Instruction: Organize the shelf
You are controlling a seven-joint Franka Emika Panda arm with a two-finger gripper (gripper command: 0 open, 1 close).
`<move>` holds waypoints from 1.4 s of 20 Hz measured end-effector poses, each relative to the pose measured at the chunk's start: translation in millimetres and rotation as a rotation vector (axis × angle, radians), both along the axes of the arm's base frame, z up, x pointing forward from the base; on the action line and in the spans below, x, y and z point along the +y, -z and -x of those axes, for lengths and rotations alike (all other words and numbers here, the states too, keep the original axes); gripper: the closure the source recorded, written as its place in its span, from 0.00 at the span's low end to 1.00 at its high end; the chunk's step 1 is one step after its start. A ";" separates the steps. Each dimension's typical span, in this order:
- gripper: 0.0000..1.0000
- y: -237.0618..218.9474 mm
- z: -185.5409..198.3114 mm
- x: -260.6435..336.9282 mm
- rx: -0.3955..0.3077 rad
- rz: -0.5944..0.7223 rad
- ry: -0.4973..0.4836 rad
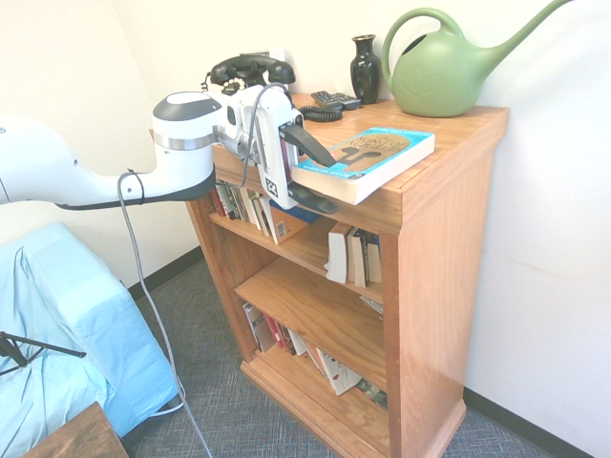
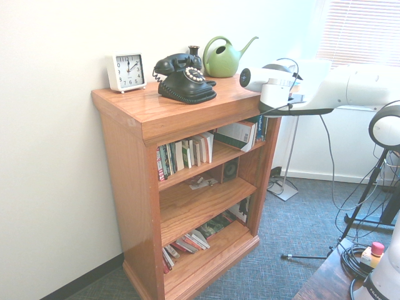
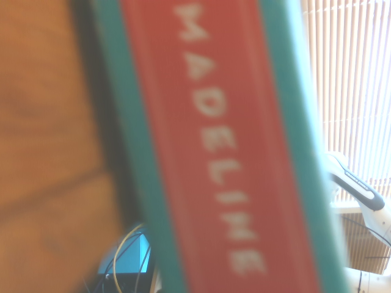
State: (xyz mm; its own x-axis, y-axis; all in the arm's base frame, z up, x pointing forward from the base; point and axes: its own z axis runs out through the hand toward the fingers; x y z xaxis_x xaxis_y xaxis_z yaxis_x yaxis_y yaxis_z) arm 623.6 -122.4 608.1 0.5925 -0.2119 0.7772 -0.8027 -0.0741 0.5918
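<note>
- Shelf: oak bookcase with three tiers, standing against the white wall in a corner of the room; both exterior views show it, from opposite sides.
- Arm: white, reaching level toward the overhanging front edge of the top. Its gripper has its jaws spread wide, one black finger above and one below the near end of the book; contact cannot be confirmed.
- Watering can: green, at the back of the top by the wall.
- Book: teal cover, lying flat on the top and jutting over the front edge. Only the first exterior view shows it; in the second the arm hides it. The wrist view shows its red spine, edged in teal, reading "MADELINE".
- Telephone: black rotary set; its dial shows only in the second exterior view.
- Clock: white, square; seen only in the second exterior view.
- Vase: black, beside the can.
- Paperbacks: upright on the upper tier; titles unreadable.
</note>
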 end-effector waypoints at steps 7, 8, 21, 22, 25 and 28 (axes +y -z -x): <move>0.00 -7.1 -12.1 -6.6 0.001 0.005 0.008; 0.00 -9.4 -11.8 -7.9 -0.001 0.006 0.009; 1.00 -6.7 -9.9 -10.7 0.009 0.005 0.016; 1.00 -4.5 -9.8 -10.3 0.014 0.005 0.015; 1.00 -2.5 -8.5 -9.2 0.020 0.005 0.014; 1.00 1.6 -6.7 -6.6 0.031 0.004 0.010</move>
